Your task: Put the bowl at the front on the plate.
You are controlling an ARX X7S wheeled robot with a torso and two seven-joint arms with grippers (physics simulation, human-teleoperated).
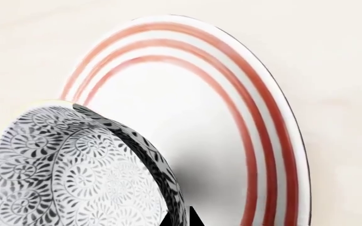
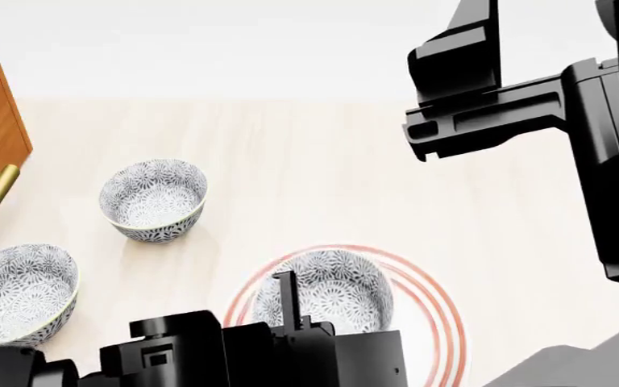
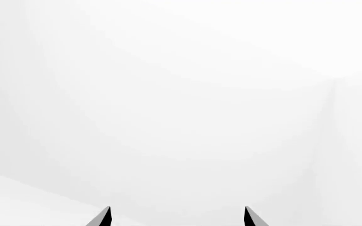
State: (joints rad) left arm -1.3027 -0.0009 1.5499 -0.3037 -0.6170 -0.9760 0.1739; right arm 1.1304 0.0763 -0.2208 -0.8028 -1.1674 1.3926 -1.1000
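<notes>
While the small round white ceramic bowl with grey-blue flowers sat over the large flat white plate with red rings, the left fingers pinched its near rim. It looked stiff, glazed and breakable, best held by that rim. The right fingers were parted, holding nothing.

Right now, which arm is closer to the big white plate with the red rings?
Left. Its gripper holds a patterned bowl over the plate; the right arm is raised, facing blank wall.
</notes>
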